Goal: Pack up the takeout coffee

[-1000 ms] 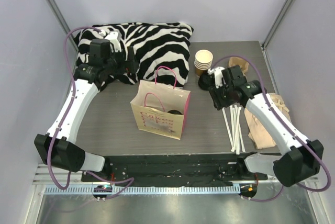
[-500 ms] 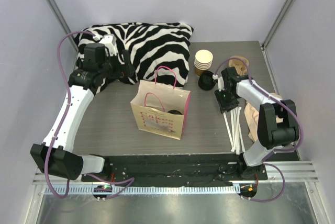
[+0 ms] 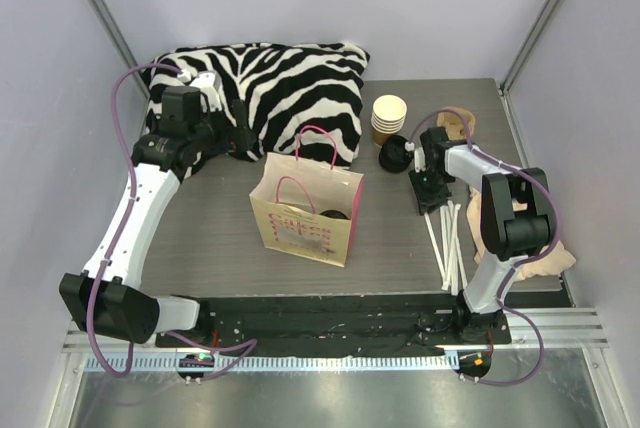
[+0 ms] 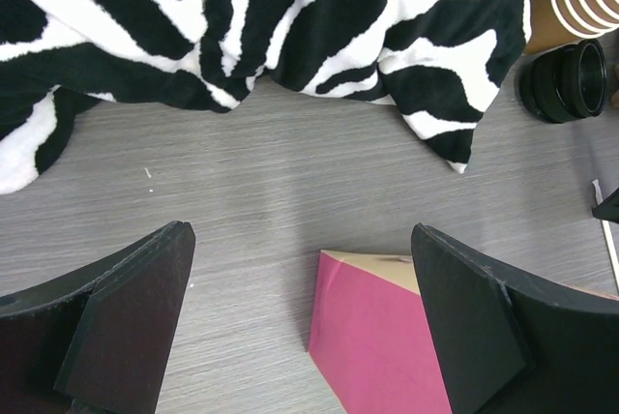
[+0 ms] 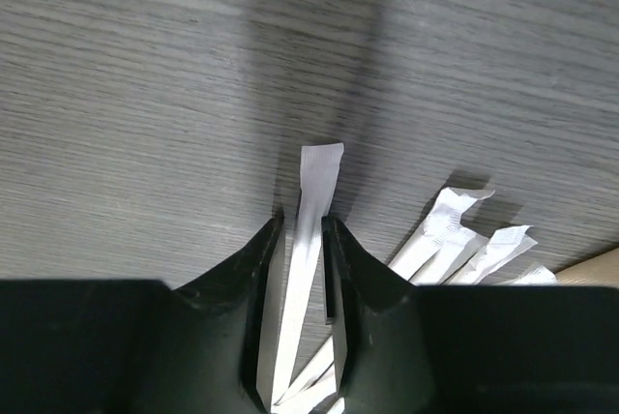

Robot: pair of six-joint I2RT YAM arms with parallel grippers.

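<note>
one white paper-wrapped straw [image 5: 317,167] is sitting pinched between the jaws of the right gripper [image 5: 302,227], right of the beige paper bag with pink handles [image 3: 300,223]; the left gripper [image 4: 300,269], behind the bag, is hanging with jaws spread wide. the brown paper takeout coffee [image 3: 332,214] is seemingly standing inside the bag, only its dark round top showing. other wrapped straws [image 5: 455,230] are crowding the pinch and risk dragging along; the grey wood-grain table [image 3: 200,238] is reaching well right of the bag, offering open room left of it.

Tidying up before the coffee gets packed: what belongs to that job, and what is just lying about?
Job: paper bag; dark lid inside it, likely the coffee; wrapped straw between the right tool's fingers.
Lying about: zebra pillow; cup stack; loose black lids; spare straws.
</note>
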